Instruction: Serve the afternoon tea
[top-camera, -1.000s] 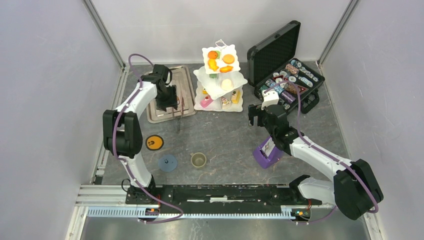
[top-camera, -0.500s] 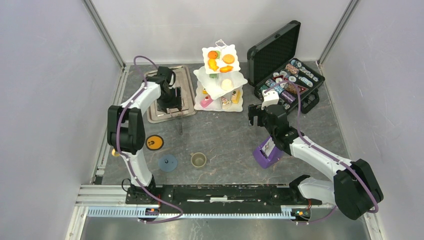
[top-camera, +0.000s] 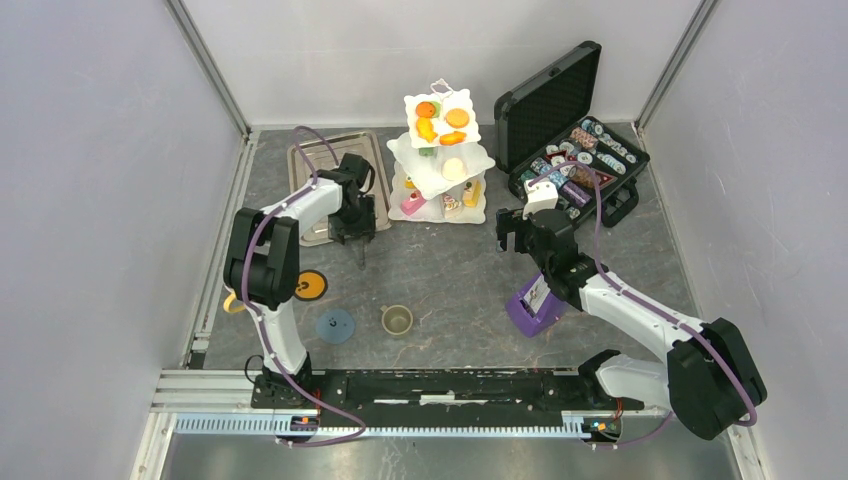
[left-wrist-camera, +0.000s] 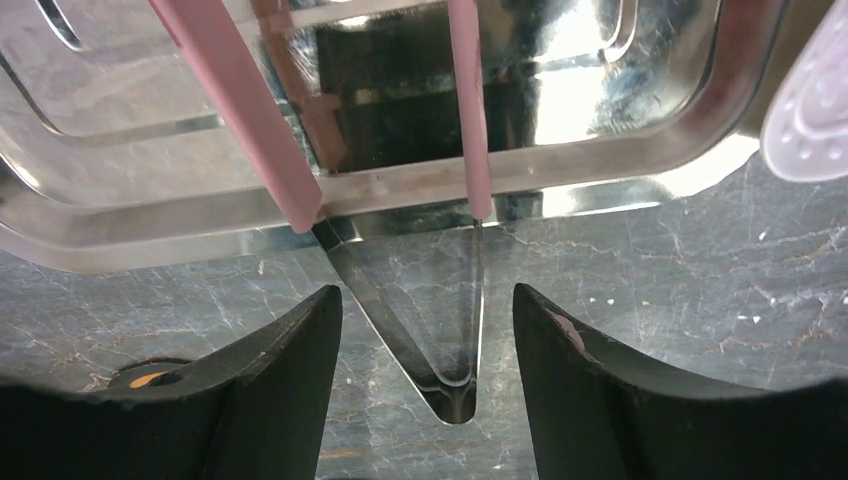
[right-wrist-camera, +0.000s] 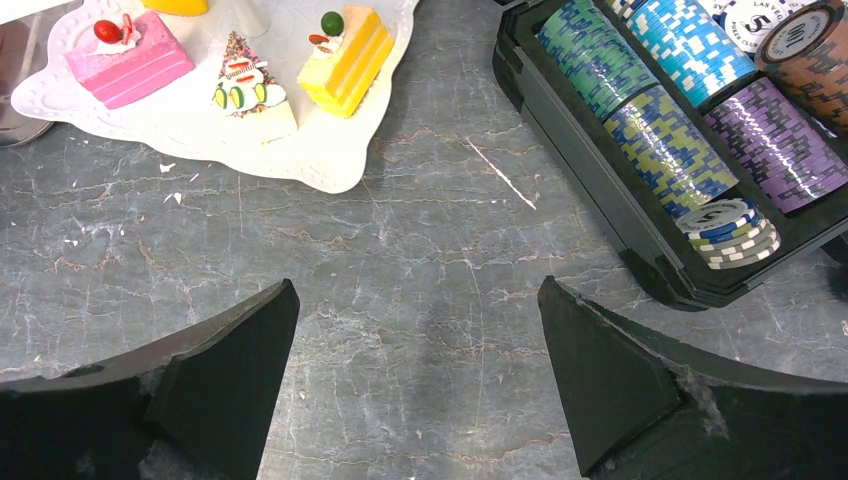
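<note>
Left gripper (left-wrist-camera: 425, 300) — jaws open, straddling bend of tongs (left-wrist-camera: 479, 280), ready for pickup; right gripper (right-wrist-camera: 416, 290) — jaws open, parked over bench (right-wrist-camera: 420, 200) beside stand (right-wrist-camera: 180, 120).

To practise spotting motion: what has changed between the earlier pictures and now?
The left gripper moved slightly nearer, from over the middle of the metal tray to its near edge. Its fingers are apart, straddling the joined end of the tongs. Nothing was visibly taken or released. The right gripper, tiered stand, chip case, olive cup and coasters stayed put.
</note>
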